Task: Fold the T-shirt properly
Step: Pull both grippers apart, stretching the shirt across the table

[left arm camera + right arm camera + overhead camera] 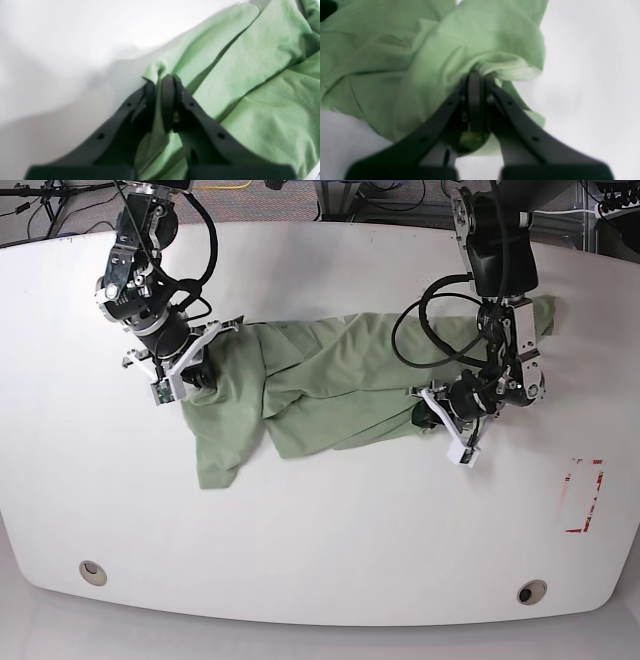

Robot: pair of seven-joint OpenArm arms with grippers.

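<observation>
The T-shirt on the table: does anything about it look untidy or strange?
Yes. The T-shirt lies crumpled in a long twisted band across the table, not flat. The left gripper and right gripper each pinch a bunched edge.

We see the white surface (pixel 320 550) bare along its whole near side, where a pincer could pass freely. The rumpled T-shirt (pixel 320 385) lies across the middle as the one wide obstacle, with the right pincer (pixel 198 372) clamped on its left end and the left pincer (pixel 428 412) clamped on its right end. A red outline (pixel 582 496) marks the surface at near right, flat and no hindrance. Cables (pixel 425 330) loop above the shirt's right part.
</observation>
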